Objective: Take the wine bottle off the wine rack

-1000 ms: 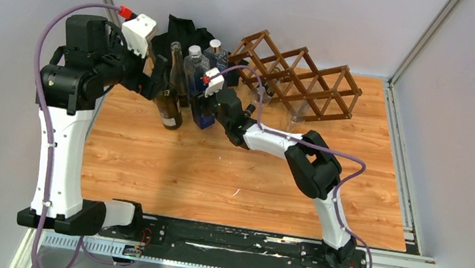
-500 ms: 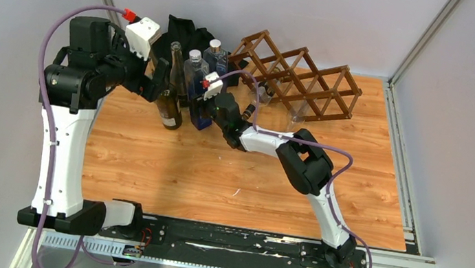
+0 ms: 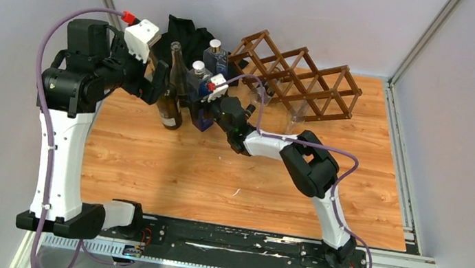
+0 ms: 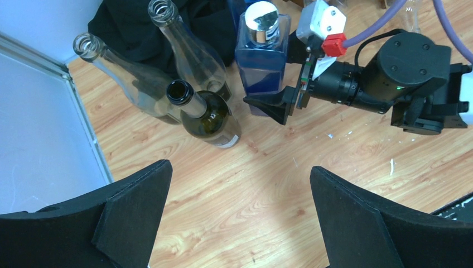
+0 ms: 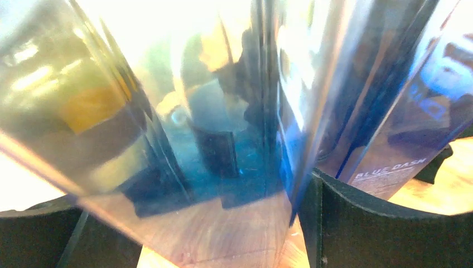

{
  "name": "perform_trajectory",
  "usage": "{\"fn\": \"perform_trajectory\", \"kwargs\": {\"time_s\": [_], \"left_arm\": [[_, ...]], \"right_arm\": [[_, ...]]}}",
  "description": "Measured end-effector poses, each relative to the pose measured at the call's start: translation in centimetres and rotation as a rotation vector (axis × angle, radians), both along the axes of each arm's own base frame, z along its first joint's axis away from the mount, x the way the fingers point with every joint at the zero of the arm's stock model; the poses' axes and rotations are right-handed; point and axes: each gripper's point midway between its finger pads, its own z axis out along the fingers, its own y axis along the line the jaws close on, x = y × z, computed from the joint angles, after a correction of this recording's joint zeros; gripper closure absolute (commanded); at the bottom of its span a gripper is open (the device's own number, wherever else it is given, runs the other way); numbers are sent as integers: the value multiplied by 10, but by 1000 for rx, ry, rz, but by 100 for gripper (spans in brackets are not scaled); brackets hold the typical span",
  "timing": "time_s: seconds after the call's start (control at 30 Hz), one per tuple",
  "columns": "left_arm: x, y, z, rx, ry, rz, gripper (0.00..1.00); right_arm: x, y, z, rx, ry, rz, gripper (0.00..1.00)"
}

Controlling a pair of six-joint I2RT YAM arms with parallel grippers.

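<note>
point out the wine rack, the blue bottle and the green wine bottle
wine rack [image 3: 345, 70]: top external view, upper right corner
blue bottle [image 4: 262, 61]: left wrist view, body
green wine bottle [image 4: 213, 115]: left wrist view, shoulder

Right claw [image 3: 204, 110] has widened its jaws about the square blue glass bottle [image 4: 259, 67]. The bottle's silver cap [image 3: 198, 67] has shifted slightly towards the arms.

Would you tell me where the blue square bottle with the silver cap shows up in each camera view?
Top external: the blue bottle stands rear left among other bottles.
Left wrist: the blue bottle is top centre, cap uppermost.
Right wrist: blue bottle glass fills the close-up.
Shared landmark: the right gripper, beside the bottle's base.
</note>
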Motion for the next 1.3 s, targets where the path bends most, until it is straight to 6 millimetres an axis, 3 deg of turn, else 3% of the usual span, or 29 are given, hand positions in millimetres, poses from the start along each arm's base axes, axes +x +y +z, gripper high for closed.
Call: {"fn": "perform_trajectory", "kwargs": {"time_s": [0.27, 0.47, 0.6, 0.77, 0.9, 1.0, 1.1, 1.17, 1.3], "left_arm": [[-6, -1, 5, -6, -20, -8, 0], [-7, -3, 3, -11, -14, -17, 0], [-5, -4, 2, -14, -13, -20, 0], [1, -4, -1, -14, -3, -20, 0], [5, -5, -6, -19, 8, -20, 0], [6, -6, -9, -25, 18, -21, 0], [6, -7, -11, -29, 22, -24, 0], [6, -7, -12, -31, 24, -27, 0], [4, -8, -12, -31, 23, -29, 0]], "right_arm": [[-13, -15, 46, 33, -38, 0, 7], [-36, -37, 59, 0, -6, 14, 5], [-60, -61, 60, -30, 102, 6, 4], [-83, -104, 76, -71, 249, -75, 2], [-74, -138, 79, -57, 410, -118, 2], [-45, -179, 61, -12, 564, -211, 2], [-28, -211, 26, -5, 705, -335, 2], [-30, -215, 2, -19, 785, -383, 2], [-27, -213, -22, -14, 873, -462, 2]]}}
